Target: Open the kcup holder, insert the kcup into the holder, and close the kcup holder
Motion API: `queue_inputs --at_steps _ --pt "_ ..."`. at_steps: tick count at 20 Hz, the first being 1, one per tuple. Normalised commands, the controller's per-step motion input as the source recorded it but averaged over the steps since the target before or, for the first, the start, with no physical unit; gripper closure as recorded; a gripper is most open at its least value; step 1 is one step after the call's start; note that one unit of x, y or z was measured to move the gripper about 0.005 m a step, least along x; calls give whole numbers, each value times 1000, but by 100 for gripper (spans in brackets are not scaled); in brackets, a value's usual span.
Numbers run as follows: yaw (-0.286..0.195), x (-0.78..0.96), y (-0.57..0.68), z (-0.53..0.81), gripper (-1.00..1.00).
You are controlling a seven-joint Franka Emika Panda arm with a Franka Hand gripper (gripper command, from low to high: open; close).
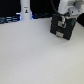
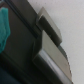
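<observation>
The kcup holder (image 1: 62, 27) is a black box at the far right of the white table in the exterior view. My gripper (image 1: 66, 19) hangs right over its top, at the end of the white arm; its jaws are too blurred to read. In the wrist view the holder (image 2: 22, 60) fills the frame from very close, with two pale handles (image 2: 50, 27) (image 2: 54, 56) one after the other on its drawer fronts. A green patch, the covering of my gripper's fingertip, shows at the frame's edge beside the black body. I cannot tell whether the kcup is held or lying in the holder.
A white upright object (image 1: 25, 9) with dark and blue items around its base stands at the back on the exterior view's left. The white table (image 1: 35, 55) stretches from the holder to the front edge.
</observation>
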Motion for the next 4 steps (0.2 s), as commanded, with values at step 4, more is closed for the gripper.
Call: queue_inputs --at_steps 4 --pt "5 178 14 98 -100"
